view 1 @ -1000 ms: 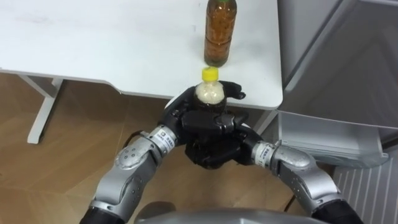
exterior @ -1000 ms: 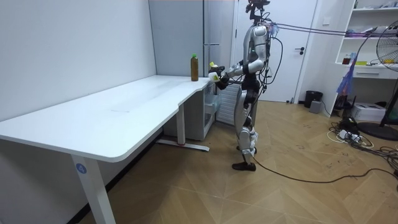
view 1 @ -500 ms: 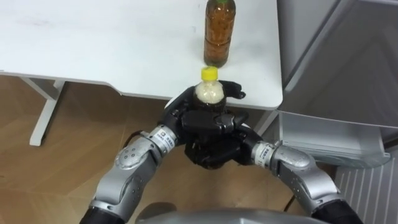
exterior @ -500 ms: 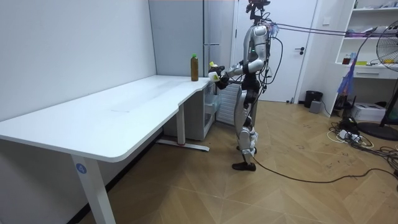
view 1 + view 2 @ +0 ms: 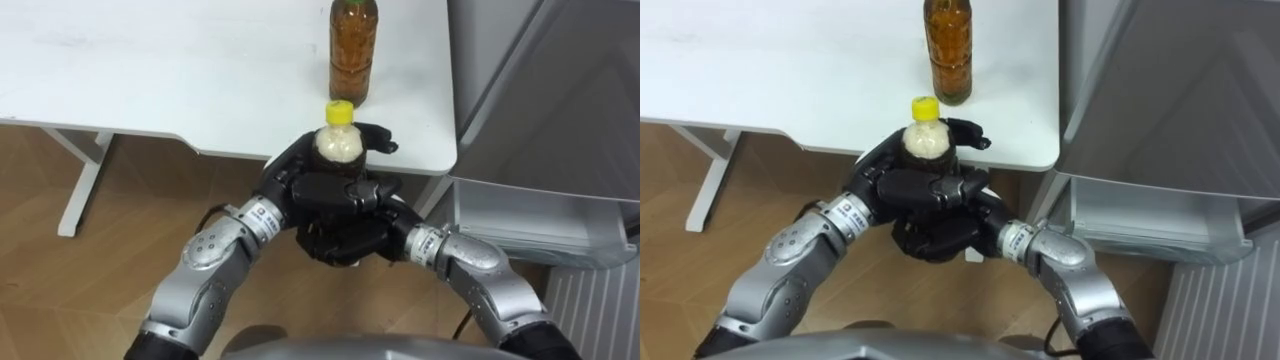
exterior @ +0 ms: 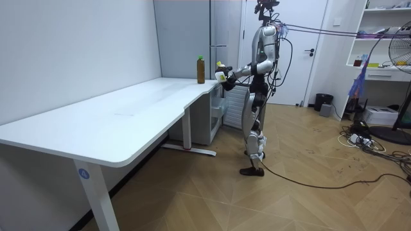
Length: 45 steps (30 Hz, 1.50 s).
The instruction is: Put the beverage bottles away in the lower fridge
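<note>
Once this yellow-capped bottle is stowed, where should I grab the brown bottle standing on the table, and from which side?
Round its straight middle, coming from the near table edge. The brown bottle stands upright by that corner, and the fridge looks close on its right. The left hand and right hand are both wrapped on the yellow-capped bottle, so free one first.

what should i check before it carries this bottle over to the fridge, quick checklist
1. Yellow-capped bottle wrapped by left hand and right hand: ok.
2. Bottle upright, cap on: ok.
3. Held bottle apart from the brown bottle standing on the table: ok.
4. Lower fridge drawer pulled out: ok.
5. Free room inside the drawer: cannot tell.
</note>
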Tool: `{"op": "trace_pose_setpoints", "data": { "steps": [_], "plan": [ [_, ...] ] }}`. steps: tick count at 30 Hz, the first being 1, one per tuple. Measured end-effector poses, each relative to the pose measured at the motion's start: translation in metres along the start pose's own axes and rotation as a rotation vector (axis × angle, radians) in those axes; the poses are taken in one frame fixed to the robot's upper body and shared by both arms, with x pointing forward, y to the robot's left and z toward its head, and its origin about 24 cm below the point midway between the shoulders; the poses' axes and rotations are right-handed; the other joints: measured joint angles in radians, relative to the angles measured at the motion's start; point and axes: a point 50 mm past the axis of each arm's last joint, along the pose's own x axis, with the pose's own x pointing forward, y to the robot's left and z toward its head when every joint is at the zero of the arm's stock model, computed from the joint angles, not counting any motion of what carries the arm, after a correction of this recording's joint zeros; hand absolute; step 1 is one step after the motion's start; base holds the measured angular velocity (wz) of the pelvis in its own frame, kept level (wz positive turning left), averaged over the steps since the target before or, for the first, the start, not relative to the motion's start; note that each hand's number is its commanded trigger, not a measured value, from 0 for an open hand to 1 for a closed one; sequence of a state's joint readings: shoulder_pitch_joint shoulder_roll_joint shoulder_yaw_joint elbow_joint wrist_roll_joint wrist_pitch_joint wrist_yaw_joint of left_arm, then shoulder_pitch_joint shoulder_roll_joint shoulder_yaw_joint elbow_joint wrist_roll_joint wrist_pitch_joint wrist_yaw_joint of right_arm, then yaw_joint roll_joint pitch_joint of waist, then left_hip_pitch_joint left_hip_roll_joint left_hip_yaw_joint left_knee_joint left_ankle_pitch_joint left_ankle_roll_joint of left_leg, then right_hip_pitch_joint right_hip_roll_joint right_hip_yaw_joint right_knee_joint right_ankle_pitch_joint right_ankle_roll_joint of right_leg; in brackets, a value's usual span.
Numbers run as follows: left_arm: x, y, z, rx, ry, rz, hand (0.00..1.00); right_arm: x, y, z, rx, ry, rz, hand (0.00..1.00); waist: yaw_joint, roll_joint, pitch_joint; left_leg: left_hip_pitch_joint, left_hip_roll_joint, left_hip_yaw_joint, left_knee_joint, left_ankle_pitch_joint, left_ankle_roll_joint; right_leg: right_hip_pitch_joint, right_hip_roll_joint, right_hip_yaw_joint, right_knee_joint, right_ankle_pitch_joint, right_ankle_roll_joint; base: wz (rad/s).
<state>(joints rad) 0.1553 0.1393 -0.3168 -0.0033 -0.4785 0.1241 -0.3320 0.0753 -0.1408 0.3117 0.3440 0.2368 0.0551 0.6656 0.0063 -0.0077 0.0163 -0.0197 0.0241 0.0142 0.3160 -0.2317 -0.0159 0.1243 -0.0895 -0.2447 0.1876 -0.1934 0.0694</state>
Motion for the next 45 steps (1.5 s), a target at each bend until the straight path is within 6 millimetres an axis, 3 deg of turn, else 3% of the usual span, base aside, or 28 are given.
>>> {"op": "trace_pose_setpoints", "data": {
  "steps": [16,25,45],
  "plan": [
    [-0.004,0.008,0.008,-0.087,-0.015,-0.006,0.0,0.007,0.004,0.01,0.028,-0.006,0.036,1.0,0.005,-0.003,0.0007,-0.005,0.001,0.0,0.013,-0.003,0.003,0.008,0.001,-0.002,0.002,0.003,-0.004,0.01],
    [-0.005,0.012,0.01,-0.16,-0.019,0.0,0.0,0.01,0.006,0.013,0.068,-0.002,0.052,1.0,-0.002,0.007,-0.0064,-0.005,0.001,-0.004,0.009,-0.003,0.003,0.008,0.001,-0.002,0.001,0.003,-0.004,0.01],
    [-0.002,0.015,0.015,-0.306,-0.023,0.016,0.0,0.007,0.004,0.021,0.134,0.02,0.062,1.0,-0.003,0.006,-0.0098,0.023,0.0,-0.002,0.001,-0.003,0.003,0.029,0.0,-0.002,-0.001,0.002,-0.004,0.0]
  ]
}}
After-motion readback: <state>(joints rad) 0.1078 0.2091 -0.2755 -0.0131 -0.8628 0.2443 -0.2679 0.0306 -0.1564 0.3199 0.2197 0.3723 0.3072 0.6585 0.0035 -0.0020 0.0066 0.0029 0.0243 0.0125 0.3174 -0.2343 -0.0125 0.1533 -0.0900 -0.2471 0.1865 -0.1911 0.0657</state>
